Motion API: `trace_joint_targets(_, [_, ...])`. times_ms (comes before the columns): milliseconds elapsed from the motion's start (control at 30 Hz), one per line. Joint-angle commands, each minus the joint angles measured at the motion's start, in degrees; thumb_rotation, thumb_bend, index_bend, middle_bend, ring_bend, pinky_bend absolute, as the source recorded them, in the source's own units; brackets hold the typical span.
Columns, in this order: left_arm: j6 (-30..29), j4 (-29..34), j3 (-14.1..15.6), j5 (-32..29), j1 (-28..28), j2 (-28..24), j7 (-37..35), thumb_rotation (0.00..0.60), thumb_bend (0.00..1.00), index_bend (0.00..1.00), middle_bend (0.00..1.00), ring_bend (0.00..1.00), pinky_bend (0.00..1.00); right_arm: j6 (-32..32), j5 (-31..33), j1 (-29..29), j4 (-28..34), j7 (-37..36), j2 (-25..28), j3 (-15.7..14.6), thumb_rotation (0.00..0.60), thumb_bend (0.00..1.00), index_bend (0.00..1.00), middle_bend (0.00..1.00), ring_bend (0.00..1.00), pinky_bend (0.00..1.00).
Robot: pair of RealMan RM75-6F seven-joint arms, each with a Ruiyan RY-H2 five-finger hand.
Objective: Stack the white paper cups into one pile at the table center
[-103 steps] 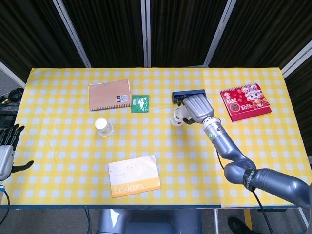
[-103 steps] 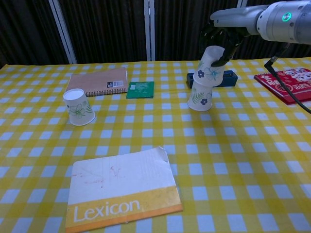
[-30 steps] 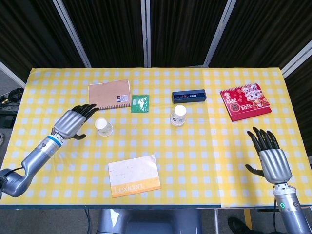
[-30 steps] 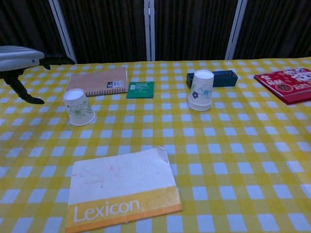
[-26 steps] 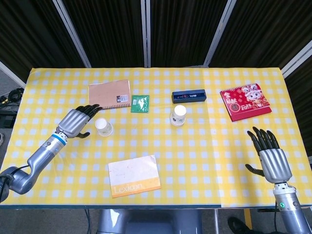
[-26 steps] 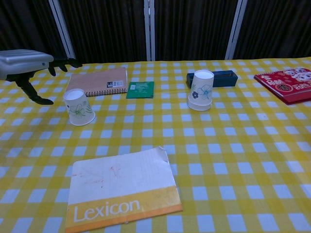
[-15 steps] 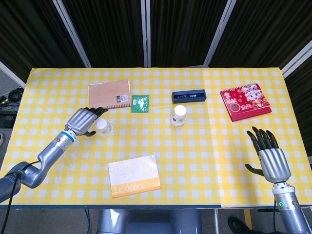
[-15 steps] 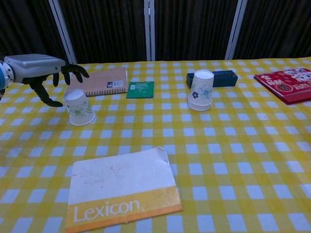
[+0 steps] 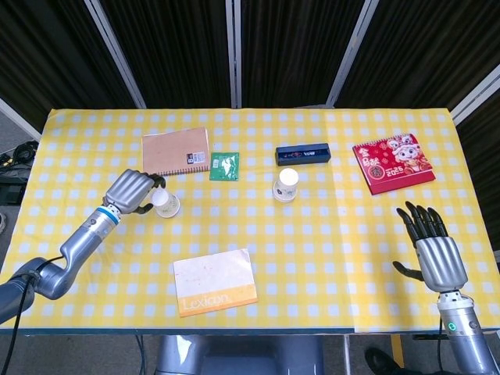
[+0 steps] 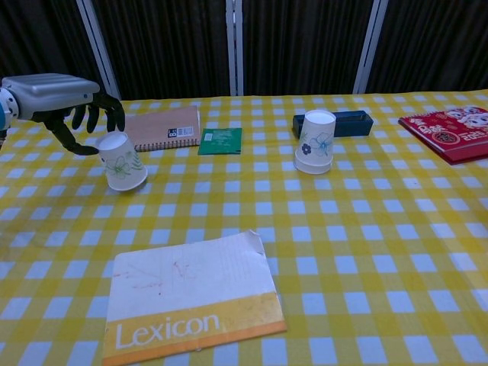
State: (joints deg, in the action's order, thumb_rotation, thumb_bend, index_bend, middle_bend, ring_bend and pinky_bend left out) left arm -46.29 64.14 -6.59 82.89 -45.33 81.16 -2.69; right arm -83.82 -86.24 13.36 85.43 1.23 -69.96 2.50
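Find nearest the right hand point(image 9: 433, 254), spread and empty by the front right edge and absent from the chest view; further in, left of centre on the table point(image 10: 381, 229), find the left hand point(image 10: 65, 95) curled over the upturned lone cup point(image 10: 122, 160), tipping it and apparently gripping it. Looks to be the pickup of the last loose cup: next calls for lifting clear, carrying right and lowering squarely over the two-cup stack point(image 10: 316, 142) just before the dark blue box point(image 10: 332, 123). Cannot judge the firmness of that grip from either view, nor any contact between tilted rim and table.
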Motion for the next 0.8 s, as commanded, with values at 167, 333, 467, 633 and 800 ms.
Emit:
trace_joint_targets(167, [-3.0,5.5,-1.5,1.2,-1.3,-3.5,1.1,0.6,0.33,0.4,0.38,0.46,0.5,-0.3,-0.4,-0.4,0.4,-0.5,0.3,0.5,0.6,0.0,0.05,0.0,0.0,0.07])
trace_joint_targets(333, [-3.5,8.9,-4.1,1.5,-4.4,-4.8,3.5,0.6,0.33,0.4,0.38,0.46,0.5,0.2,0.2,-0.6,0.3,-1.0,0.6,1.1,0.6,0.0,0.05,0.0,0.0,0.07])
trace_joint_targets(467, [-0.9,11.3,-6.6,-0.1,-8.0,-5.2,7.0,0.6,0.36,0.41,0.39,0.47,0.5,0.6,0.8,-0.6,0.1,-1.2,0.7,1.6,0.6,0.0,0.05,0.0,0.0,0.07])
trace_joint_targets(633, [3.1,12.8,-9.5,-2.9,-12.7,-5.0,11.1,0.6,0.36,0.41,0.39,0.47,0.5,1.0,1.6,-0.7,-0.2,-1.5,0.7,2.1,0.6,0.0,0.05,0.0,0.0,0.07])
trace_joint_targets(800, [7.9,11.1,-12.4,-5.9,-19.3,-2.2,15.2,0.6,0.36,0.41,0.39,0.47,0.5,1.7,3.2,-0.6,-1.1,-2.0,0.8,3.1,0.6,0.0,0.05,0.0,0.0,0.07])
